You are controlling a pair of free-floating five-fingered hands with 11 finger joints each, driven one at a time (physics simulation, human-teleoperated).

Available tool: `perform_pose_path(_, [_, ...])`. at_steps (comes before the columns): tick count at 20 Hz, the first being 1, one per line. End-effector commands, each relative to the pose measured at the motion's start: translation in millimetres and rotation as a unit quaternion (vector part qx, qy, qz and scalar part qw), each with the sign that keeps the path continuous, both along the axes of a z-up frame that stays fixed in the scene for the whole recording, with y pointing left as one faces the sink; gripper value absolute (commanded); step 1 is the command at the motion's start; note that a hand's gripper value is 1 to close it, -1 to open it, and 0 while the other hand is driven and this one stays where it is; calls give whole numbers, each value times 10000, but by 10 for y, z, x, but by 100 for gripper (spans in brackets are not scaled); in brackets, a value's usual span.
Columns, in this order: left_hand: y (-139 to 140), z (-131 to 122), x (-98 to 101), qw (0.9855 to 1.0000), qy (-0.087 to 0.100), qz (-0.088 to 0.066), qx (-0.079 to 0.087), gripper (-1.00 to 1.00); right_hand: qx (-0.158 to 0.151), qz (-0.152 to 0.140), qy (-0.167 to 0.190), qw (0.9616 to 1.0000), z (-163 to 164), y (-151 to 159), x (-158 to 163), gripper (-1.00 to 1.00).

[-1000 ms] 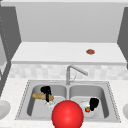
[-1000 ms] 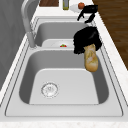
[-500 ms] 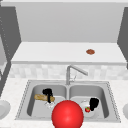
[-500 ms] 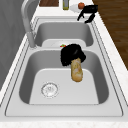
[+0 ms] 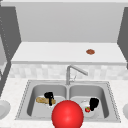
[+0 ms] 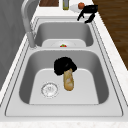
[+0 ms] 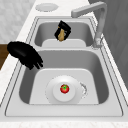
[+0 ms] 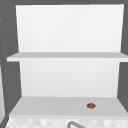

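Observation:
My left hand [image 5: 49,97] is shut on one end of a tan bread loaf [image 5: 41,100] low inside the left basin [image 5: 35,90]. In the left side view this hand [image 6: 63,66] grips the loaf [image 6: 68,80] from above, beside the round drain [image 6: 50,89]. In the right side view the left hand [image 7: 63,28] and loaf [image 7: 60,36] sit in the far basin. My right hand [image 5: 93,103] hovers with relaxed fingers, holding nothing, over the right basin's front edge. This hand [image 7: 25,54] hangs above and right of a white plate [image 7: 75,96] carrying a small red tomato [image 7: 64,88].
A grey faucet [image 5: 72,71] stands behind the divider between the basins. A big red ball [image 5: 67,114] sits in front of the sink. White plates lie on the counter at the left [image 5: 3,108] and right [image 5: 125,110]. A small brown object [image 8: 91,105] rests on the lower shelf.
My left hand has carried the loaf down within the left basin, toward the drain. The right hand has stayed where it was.

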State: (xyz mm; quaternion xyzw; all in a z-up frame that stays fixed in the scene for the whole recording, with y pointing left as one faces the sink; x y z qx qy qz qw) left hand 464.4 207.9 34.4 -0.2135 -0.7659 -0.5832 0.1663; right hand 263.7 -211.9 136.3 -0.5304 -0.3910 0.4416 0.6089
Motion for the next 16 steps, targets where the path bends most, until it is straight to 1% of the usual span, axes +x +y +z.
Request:
perform_pose_path(1, [-13,-309,-14,9999,41,112,-112,100,0,0,0,10000,0,0,0,0])
perform_pose_path(2, [-49,-397,-3,9999,54,115,-89,100,0,0,0,10000,0,0,0,0])
perform_pose_path(4, [-34,-571,0,9997,40,119,-197,100,0,0,0,10000,0,0,0,0])
perform_pose_path(7, [-96,-838,166,9996,-2,183,-228,100,0,0,0,10000,0,0,0,0])
perform_pose_path(9, [-162,-1012,285,9997,4,177,-193,100,0,0,0,10000,0,0,0,0])
perform_pose_path(11, [-182,-1178,343,9995,-90,183,-242,100,0,0,0,10000,0,0,0,0])
perform_pose_path(16, [-224,-1612,529,9993,-149,150,-317,100,0,0,0,10000,0,0,0,0])
